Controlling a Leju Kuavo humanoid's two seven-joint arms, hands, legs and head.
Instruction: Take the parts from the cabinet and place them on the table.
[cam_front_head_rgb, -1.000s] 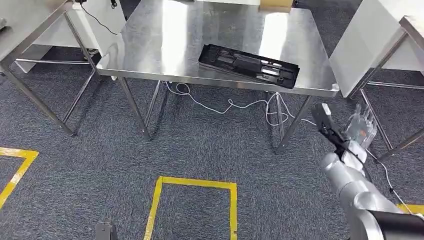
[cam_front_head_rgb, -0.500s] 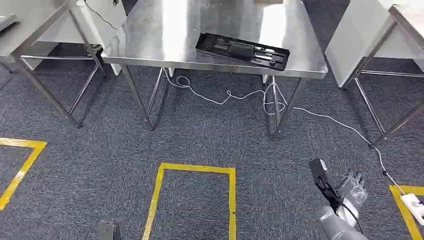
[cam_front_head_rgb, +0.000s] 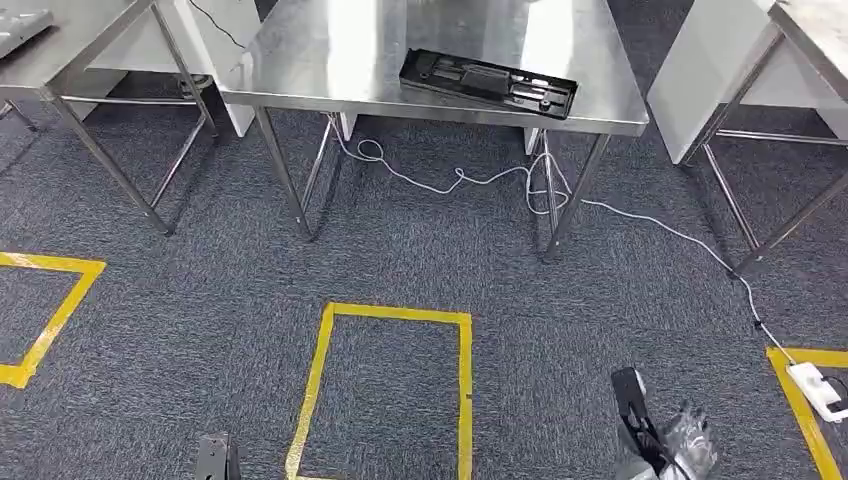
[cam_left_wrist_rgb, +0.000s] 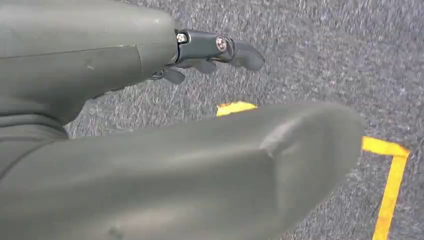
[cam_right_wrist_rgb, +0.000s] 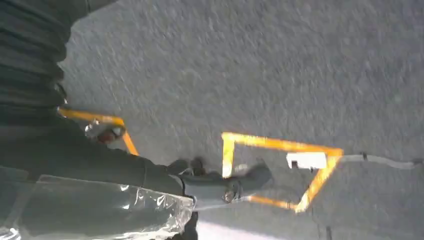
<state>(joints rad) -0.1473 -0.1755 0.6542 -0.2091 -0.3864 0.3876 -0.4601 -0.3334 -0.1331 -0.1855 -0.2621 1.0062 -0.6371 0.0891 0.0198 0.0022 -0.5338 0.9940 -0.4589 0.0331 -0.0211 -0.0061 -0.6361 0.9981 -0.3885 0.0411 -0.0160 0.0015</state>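
A long black moulded part (cam_front_head_rgb: 488, 82) lies flat near the front right edge of the steel table (cam_front_head_rgb: 330, 60), ahead of me. My right hand (cam_front_head_rgb: 688, 447) hangs low over the carpet, well short of the table, with fingers apart and nothing in them. In the right wrist view my right hand (cam_right_wrist_rgb: 150, 182) has a dark finger (cam_right_wrist_rgb: 245, 181) stretched out and clear plastic film (cam_right_wrist_rgb: 110, 210) over its thumb side. Over the carpet my left hand (cam_left_wrist_rgb: 150, 100) shows a thick grey thumb (cam_left_wrist_rgb: 210, 165) and straight dark fingers (cam_left_wrist_rgb: 225, 47), holding nothing.
A white cable (cam_front_head_rgb: 480, 180) trails under the table to a power strip (cam_front_head_rgb: 815, 385) on the carpet at the right. Yellow tape (cam_front_head_rgb: 395, 315) marks a square in front of me. More steel tables stand at the left (cam_front_head_rgb: 60, 50) and right (cam_front_head_rgb: 800, 20).
The whole view has shifted, with the table now further up the picture. My right arm has dropped from beside the table's right leg to low over the carpet.
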